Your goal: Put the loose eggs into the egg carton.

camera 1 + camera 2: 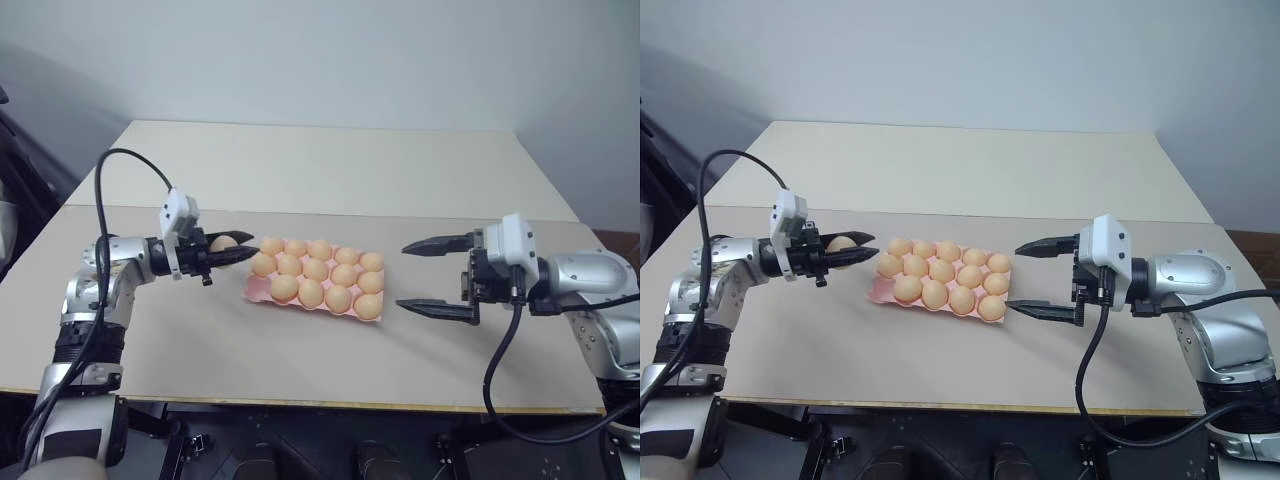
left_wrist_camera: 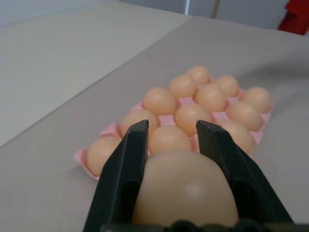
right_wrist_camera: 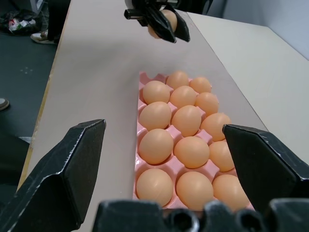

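we see a wide beige desk (image 1: 330, 370), and on it, near the middle, the pink egg carton (image 1: 256, 291), which serves as our landmark. the carton lies flat with its long side running across the desk. its cups are packed with tan eggs (image 1: 311, 293) in three rows; in the right wrist view the cup at the carton's corner nearest the left arm, in the row on the robot's side, stands empty. on the right of the carton hangs the right gripper (image 1: 432, 277), pointing toward it from just beside its short edge, raised off the desk, its black fingers (image 1: 436, 243) spread wide with nothing between them. on the left of the carton the left gripper (image 1: 243, 250) is held above the desk, its tips reaching close to the carton's far left corner. its fingers (image 2: 123, 174) are closed around one loose egg (image 2: 186, 191), which sits between them, clear of the carton.
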You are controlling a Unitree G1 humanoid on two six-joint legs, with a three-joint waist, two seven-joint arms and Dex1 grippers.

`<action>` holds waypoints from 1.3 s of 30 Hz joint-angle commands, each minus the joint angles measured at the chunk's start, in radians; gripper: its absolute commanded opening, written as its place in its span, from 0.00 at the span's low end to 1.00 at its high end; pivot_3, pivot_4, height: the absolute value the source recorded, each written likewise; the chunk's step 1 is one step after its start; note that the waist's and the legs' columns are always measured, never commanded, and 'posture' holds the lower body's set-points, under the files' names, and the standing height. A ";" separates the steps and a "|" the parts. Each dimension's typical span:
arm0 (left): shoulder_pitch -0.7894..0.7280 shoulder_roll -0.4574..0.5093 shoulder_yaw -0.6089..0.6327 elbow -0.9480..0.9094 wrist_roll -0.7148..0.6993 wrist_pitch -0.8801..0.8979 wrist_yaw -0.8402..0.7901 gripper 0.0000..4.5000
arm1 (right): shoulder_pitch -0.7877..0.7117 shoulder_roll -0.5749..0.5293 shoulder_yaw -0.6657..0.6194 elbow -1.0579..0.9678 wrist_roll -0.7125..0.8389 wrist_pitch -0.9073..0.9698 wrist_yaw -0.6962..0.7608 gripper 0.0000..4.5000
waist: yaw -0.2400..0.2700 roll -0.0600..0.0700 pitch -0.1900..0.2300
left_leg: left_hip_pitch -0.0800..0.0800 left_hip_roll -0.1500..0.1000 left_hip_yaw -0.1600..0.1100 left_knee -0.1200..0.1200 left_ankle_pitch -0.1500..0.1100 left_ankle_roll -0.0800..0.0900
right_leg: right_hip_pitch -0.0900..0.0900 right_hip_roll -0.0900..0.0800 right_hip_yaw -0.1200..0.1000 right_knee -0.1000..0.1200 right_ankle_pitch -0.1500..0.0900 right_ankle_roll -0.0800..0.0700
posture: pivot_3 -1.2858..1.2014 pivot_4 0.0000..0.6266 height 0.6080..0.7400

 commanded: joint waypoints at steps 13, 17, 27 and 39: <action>0.017 -0.088 -0.044 -0.002 0.050 -0.120 0.025 0.45 | 0.023 -0.017 -0.046 -0.065 0.038 0.002 -0.022 1.00 | 0.000 0.000 0.000 | 0.000 0.000 0.000 0.000 0.000 0.000 | 0.000 0.000 0.000 0.000 0.000 0.000 | 0.52 0.24 1.00; 0.015 -0.105 -0.039 0.012 0.071 -0.165 0.057 0.73 | 0.020 -0.018 -0.046 -0.062 0.038 0.002 -0.025 1.00 | -0.001 0.000 0.000 | 0.000 0.000 0.000 0.000 0.000 0.000 | 0.000 0.000 0.000 0.000 0.000 0.000 | 0.52 0.24 1.00; -0.002 -0.083 -0.020 0.009 0.057 -0.160 0.047 0.99 | 0.024 -0.014 -0.046 -0.065 0.037 -0.003 -0.031 1.00 | 0.000 0.000 0.000 | 0.000 0.000 0.000 0.000 0.000 0.000 | 0.000 0.000 0.000 0.000 0.000 0.000 | 0.52 0.24 1.00; 0.125 0.224 0.234 -0.112 -0.077 -0.001 0.015 0.99 | 0.016 -0.025 -0.049 -0.032 0.032 -0.014 -0.005 1.00 | -0.013 0.000 0.000 | 0.001 0.001 0.000 0.000 0.000 0.001 | 0.000 0.000 0.000 0.000 0.000 0.000 | 0.52 0.24 1.00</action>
